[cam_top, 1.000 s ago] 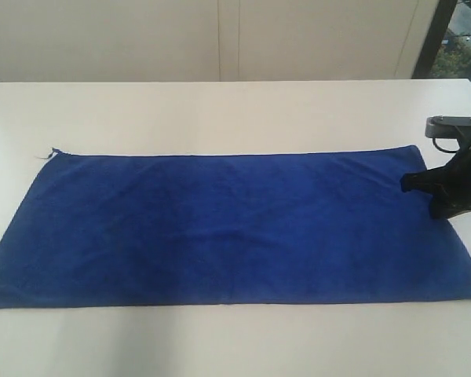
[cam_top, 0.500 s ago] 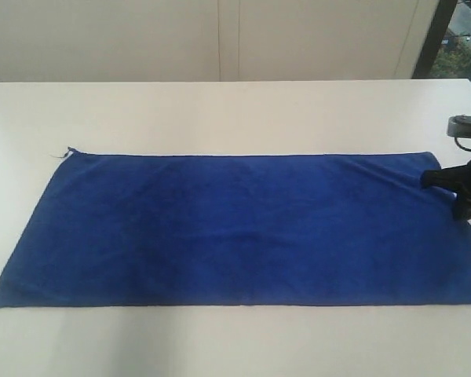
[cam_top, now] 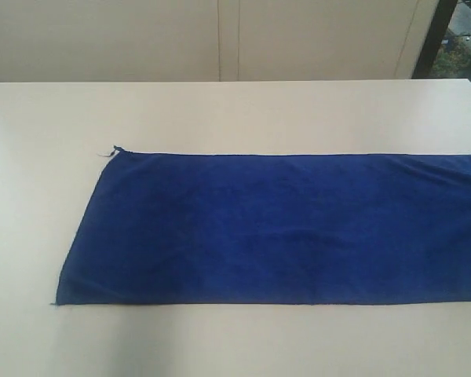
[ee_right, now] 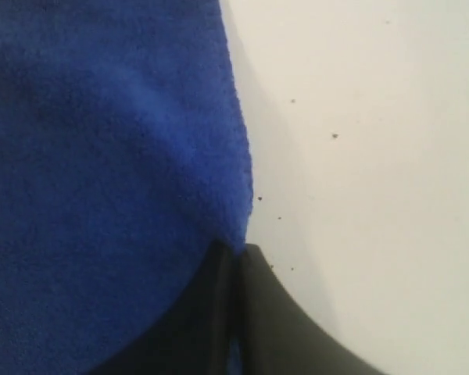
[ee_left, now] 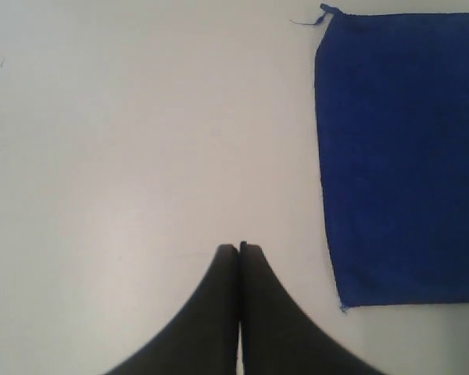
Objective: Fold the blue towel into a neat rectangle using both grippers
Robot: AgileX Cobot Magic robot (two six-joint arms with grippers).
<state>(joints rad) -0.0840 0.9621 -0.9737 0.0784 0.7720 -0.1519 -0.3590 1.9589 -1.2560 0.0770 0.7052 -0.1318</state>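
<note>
i see blue towel point(cam_top: 282, 228) flat on white table point(cam_top: 220, 110), running off view at 3 o'clock | loose thread point(cam_top: 110, 152) at its 10 o'clock corner | left gripper point(ee_left: 239, 248) fingers together over bare table, clear of the cloth | right gripper point(ee_right: 236, 254) pinched on towel edge

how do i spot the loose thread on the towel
Find the white table, then the blue towel lying flat on it. At its far left corner in the exterior view, a thin thread pokes out over bare table, unlike the towel's straight edges.
</note>
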